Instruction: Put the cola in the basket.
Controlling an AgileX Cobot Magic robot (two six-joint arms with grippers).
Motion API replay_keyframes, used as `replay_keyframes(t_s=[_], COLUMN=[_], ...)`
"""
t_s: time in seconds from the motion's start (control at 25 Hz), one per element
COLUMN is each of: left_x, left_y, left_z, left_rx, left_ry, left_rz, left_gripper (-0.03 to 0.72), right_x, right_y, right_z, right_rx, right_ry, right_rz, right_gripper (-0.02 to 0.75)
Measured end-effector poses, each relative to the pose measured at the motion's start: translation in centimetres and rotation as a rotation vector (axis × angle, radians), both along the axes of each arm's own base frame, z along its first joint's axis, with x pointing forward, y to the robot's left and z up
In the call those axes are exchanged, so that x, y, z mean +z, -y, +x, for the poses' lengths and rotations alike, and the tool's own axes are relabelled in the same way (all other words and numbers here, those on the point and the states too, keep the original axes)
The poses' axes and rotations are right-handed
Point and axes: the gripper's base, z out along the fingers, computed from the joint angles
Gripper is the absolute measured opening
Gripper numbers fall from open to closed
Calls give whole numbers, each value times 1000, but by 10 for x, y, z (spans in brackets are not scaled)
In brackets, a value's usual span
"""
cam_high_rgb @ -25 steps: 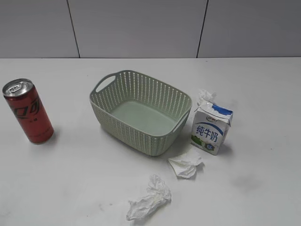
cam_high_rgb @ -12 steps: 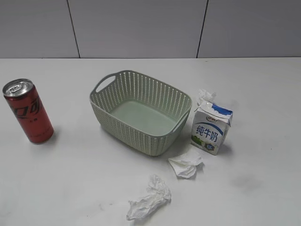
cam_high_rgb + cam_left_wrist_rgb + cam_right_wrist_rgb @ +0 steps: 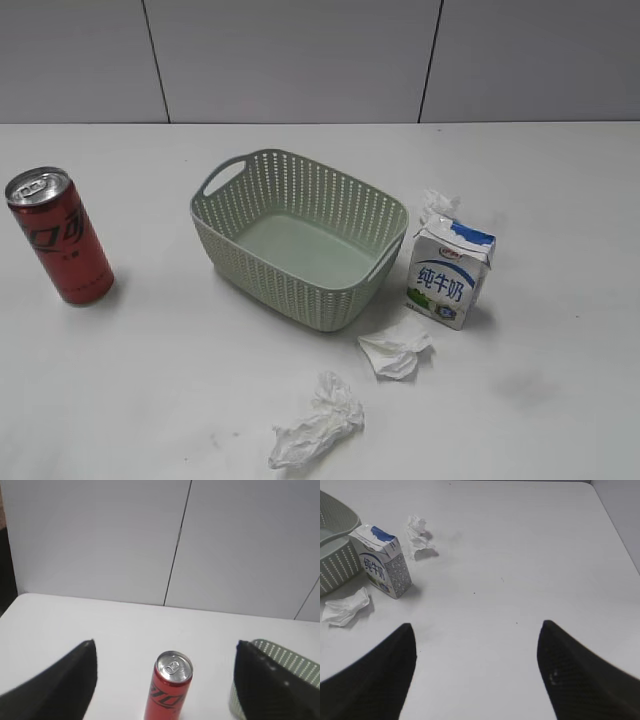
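We are lining up on the can (image 3: 168, 686), which is standing upright on the table (image 3: 180, 380) well to the left of the basket (image 3: 300, 236), nothing touching it. The reach for it falls to the left gripper (image 3: 166, 680), since the can sits on that side. To do this well, we judge, we should be coming in level and low enough to take the slim body around its middle rather than near the silver top — a tall narrow can tips easily if one finger arrives first. Closing evenly on both sides matters, and the lift has to clear the basket's wall before we carry across.

In the left wrist view the can is sitting centred between the two dark fingers (image 3: 60, 685), which are spread wide with clear space either side; the basket's edge is showing behind the right-hand one. The right gripper (image 3: 475, 670) is hanging over bare table with its fingers spread too, holding nothing — the carton (image 3: 382, 562) and some crumpled tissue (image 3: 345, 607) lie off to its left. Neither arm is showing in the exterior view.
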Motion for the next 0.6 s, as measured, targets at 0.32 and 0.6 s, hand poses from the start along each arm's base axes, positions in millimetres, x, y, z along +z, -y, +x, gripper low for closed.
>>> replay_keyframes(t_s=[0.32,0.6], left_x=[25,15], left_y=[6,15], left_z=[71,138], left_rx=[-50,-135], left_ry=[-228,-528], left_rz=[143,193], left_gripper=[655,648], right_x=[0,0], right_y=[0,0], right_z=[0,0], right_rx=[0,0], right_ry=[0,0], right_rz=[0,0], right_gripper=[572,572])
